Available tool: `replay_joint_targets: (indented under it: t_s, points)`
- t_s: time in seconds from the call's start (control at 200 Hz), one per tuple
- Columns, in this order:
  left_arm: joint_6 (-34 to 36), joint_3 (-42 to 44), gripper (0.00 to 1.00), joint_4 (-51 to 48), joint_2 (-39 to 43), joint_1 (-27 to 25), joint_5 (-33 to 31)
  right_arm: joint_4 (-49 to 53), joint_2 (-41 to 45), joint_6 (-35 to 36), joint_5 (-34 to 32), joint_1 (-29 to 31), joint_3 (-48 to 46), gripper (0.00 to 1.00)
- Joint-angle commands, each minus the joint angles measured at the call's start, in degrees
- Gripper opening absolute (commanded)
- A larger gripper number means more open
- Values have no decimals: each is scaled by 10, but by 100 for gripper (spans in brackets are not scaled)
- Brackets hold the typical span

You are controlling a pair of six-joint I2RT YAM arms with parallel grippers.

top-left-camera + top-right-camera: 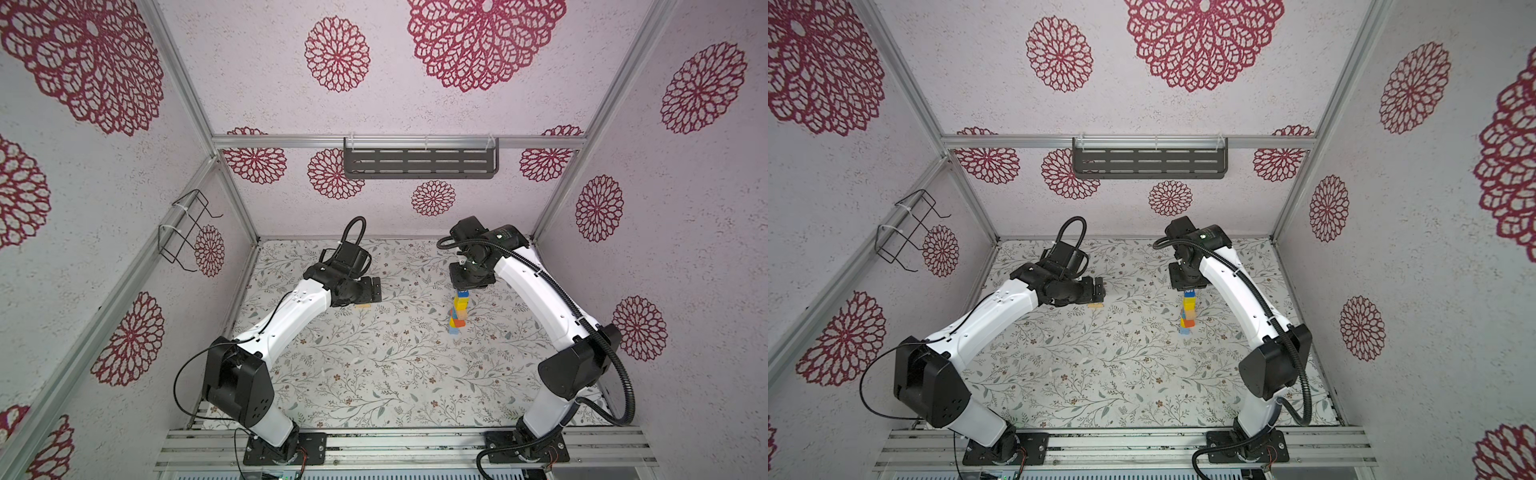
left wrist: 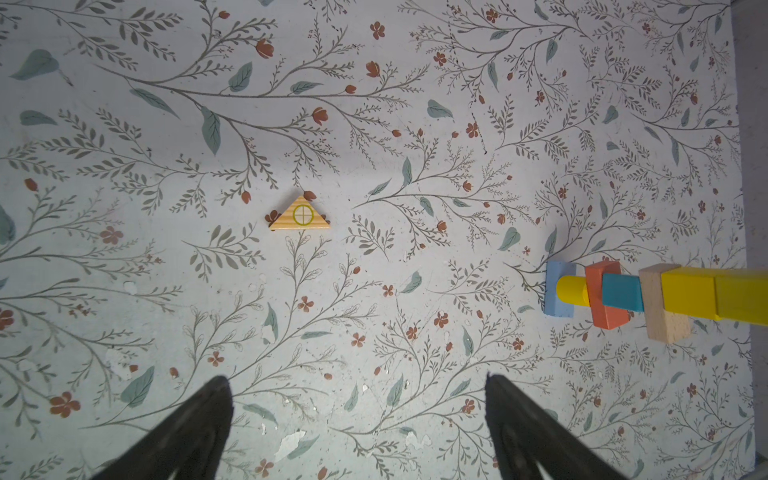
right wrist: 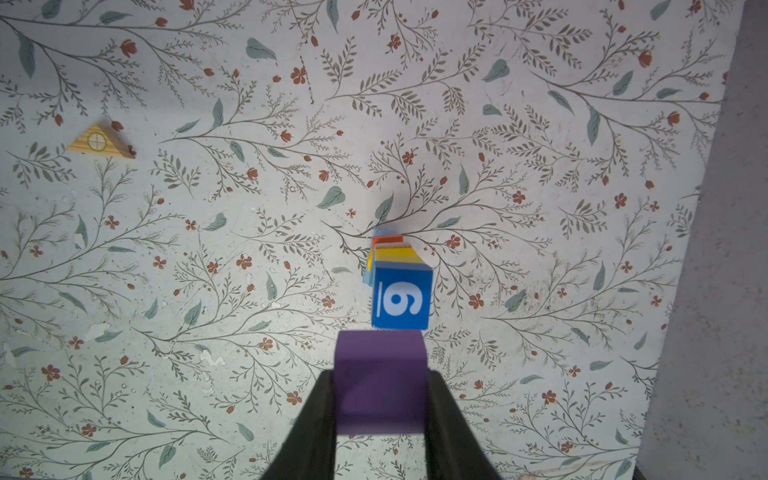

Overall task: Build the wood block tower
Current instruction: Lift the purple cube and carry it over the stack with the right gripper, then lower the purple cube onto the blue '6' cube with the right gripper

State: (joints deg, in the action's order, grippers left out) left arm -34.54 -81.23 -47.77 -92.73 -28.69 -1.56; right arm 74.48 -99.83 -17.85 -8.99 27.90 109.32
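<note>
Black right fingers [image 3: 316, 432] clamp a smooth purple cube [image 3: 380, 382] above the wood block tower [image 1: 457, 311], right of centre on the table [image 1: 374, 374]; its blue top cube [image 3: 401, 297] reads "6". The left fingers [image 2: 195, 428] gape over a striped wooden triangle [image 2: 300, 215].

Floral tabletop [image 1: 374, 374], dark slotted shelf [image 1: 419, 164] on back wall, wire rack [image 1: 189, 230]

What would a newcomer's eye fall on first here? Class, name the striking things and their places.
A narrow multicoloured wood block tower stands on the table's right half. The right gripper holds a purple block over its top, the blue cube marked 6. A lone wooden triangle lies left, under the open left gripper.
</note>
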Motion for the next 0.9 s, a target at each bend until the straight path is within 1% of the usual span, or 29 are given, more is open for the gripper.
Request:
replay_joint_targets:
  t_s: [0.0,0.67,0.896]
  points:
    - [-2,-16,97,-5,-11,-5,0,-9,27,18,7,-10,-7,28]
    - [-2,-36,97,-14,-32,-6,-4,-34,23,29,26,-32,-39,28]
    - [-2,-36,97,-15,-37,-7,-4,-40,20,29,33,-35,-35,28]
